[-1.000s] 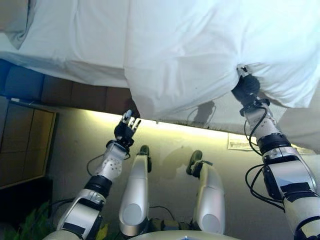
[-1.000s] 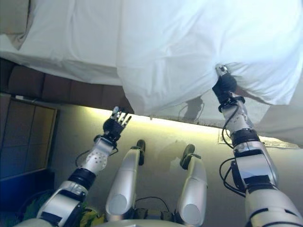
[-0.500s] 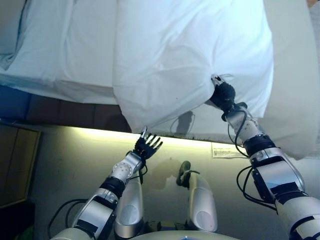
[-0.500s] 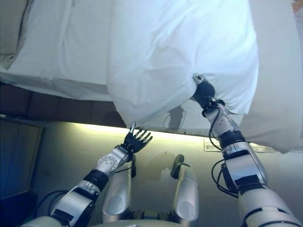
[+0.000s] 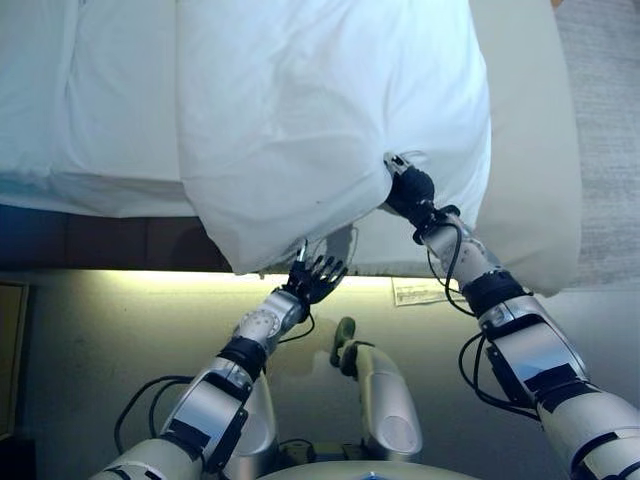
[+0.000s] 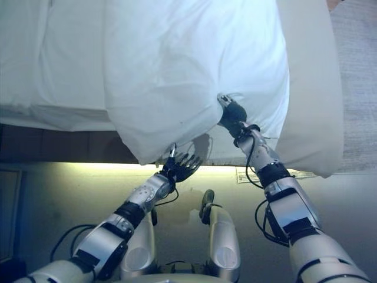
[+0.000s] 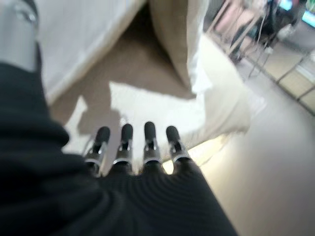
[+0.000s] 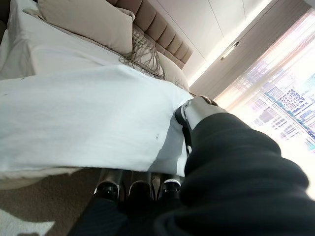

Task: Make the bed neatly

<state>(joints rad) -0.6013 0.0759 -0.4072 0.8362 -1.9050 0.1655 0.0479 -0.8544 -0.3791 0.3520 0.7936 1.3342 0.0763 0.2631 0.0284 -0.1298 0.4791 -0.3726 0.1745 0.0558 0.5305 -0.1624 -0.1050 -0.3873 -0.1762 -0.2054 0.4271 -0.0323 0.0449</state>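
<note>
On the left, a white sheet (image 5: pixel 90 100) lies flat over the bed (image 5: pixel 525 150), its near edge hanging down over the dark side panel of the bed base (image 5: pixel 100 240). Just right of it, a white duvet (image 5: pixel 320 110) covers the middle of the bed and overhangs the near edge, its lowest corner drooping towards the pale floor (image 5: pixel 120 320).

The left hand (image 5: pixel 315 277) is raised just under that drooping corner, beside the lit strip below the bed. Its fingers are spread and fairly straight, holding nothing; whether the tips touch the cloth cannot be told. In the left wrist view its fingers (image 7: pixel 127 135) point out in an even row towards a beige fold of bedding, with nothing between them.

Further right, the right hand (image 5: pixel 408 187) is at the duvet's near edge, with the cloth bunched and dimpled around it. In the right wrist view the thumb (image 8: pixel 197 109) lies on top of the white fabric and the fingers (image 8: pixel 140 189) are curled beneath it, so the hand pinches the duvet's edge. Beige pillows (image 8: pixel 83 19) and a padded headboard (image 8: pixel 165 37) show beyond.

A small label (image 5: pixel 420 292) lies on the floor at the bed's edge below the right arm; its print is too small to read. Right of the duvet the beige bed surface is bare, and grey carpet (image 5: pixel 610 140) lies at the far right.
</note>
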